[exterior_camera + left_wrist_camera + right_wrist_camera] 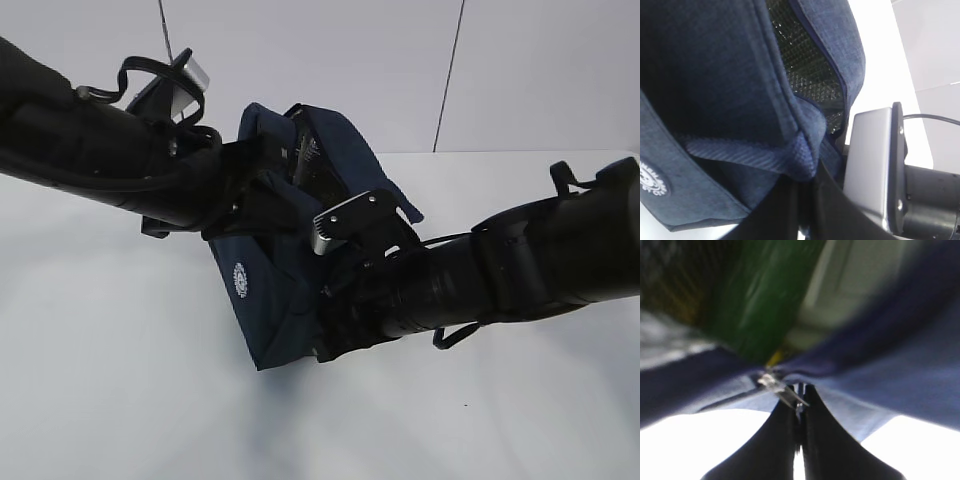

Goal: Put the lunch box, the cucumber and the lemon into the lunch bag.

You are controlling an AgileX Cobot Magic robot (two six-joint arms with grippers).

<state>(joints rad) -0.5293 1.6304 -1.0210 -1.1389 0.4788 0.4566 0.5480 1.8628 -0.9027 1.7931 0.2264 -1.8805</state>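
Grippers converge on the navy lunch bag [270,300] at frame centre, left gripper [802,187] pinching its strap to steady it, right gripper [799,405] pressed together at the zipper pull [780,389], cucumber [765,300] inside.

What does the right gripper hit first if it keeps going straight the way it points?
Probably the lunch bag: the shut right gripper sits at its zipper pull, so fabric comes first. Beyond the gap, blurred, lies the cucumber; depth is unclear.
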